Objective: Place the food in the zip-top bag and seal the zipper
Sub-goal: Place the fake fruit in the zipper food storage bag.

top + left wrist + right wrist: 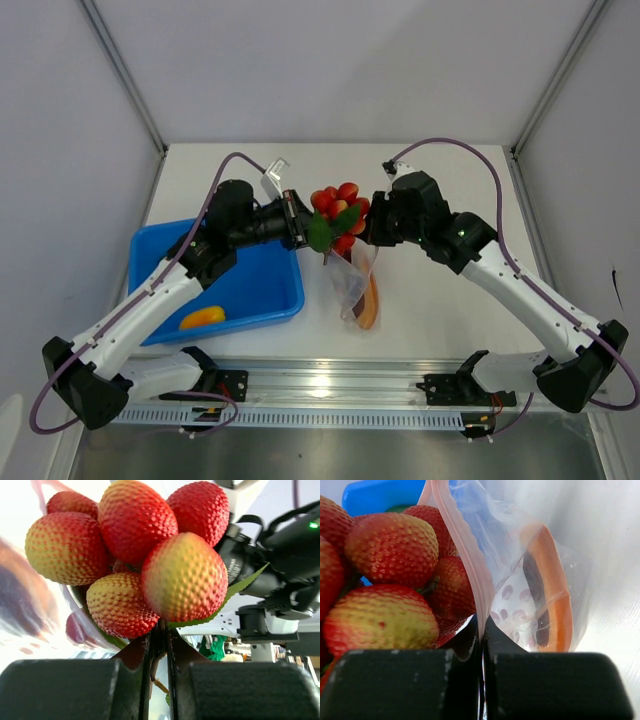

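Observation:
My left gripper (pixel 303 232) is shut on the stem of the red fruit cluster with green leaves (pixel 338 208) and holds it in the air at the bag's mouth; the left wrist view shows the cluster (pixel 150 560) just above the gripper (pixel 161 630). My right gripper (pixel 368 228) is shut on the mouth edge of the clear zip-top bag (pixel 352 285), which hangs down to the table. In the right wrist view the gripper (pixel 481 625) pinches the pinkish zipper strip (pixel 457 542). The orange-red wedge slice (pixel 555 590) lies inside the bag. The cluster (pixel 390 550) is beside the open mouth.
The blue tray (pixel 270 290) stands on the left under my left arm, with a yellow-orange piece (pixel 202 317) in its near part. Grey walls close in the white table (pixel 450 330).

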